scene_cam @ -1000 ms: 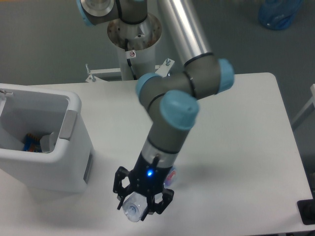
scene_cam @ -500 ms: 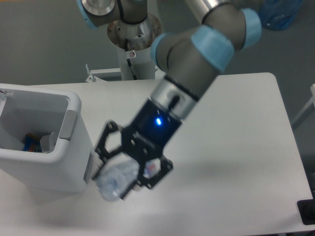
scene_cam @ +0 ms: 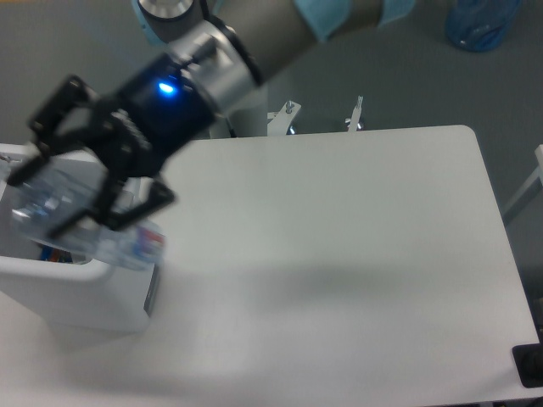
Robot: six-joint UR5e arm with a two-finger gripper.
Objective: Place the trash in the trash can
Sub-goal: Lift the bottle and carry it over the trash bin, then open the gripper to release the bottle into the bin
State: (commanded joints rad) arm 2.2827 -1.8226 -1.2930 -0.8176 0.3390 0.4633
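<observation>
Gripper [scene_cam: 72, 182] over the white trash can [scene_cam: 102, 297], jaws clamped across a blurred clear water bottle [scene_cam: 81, 225], apparently lying crosswise between them

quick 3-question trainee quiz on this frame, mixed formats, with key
1. True or false: the clear plastic water bottle lies on the white table.
2. Where is the black two-finger gripper in the picture?
A. above the large white rectangular plastic bin
B. at the table's right edge
C. at the table's near edge
3. Fill in: the gripper's jaws are shut on the ____.

Key:
1. False; it is held above the bin.
2. A
3. Bottle; the image is motion-blurred, but the bottle sits between the jaws.
</observation>
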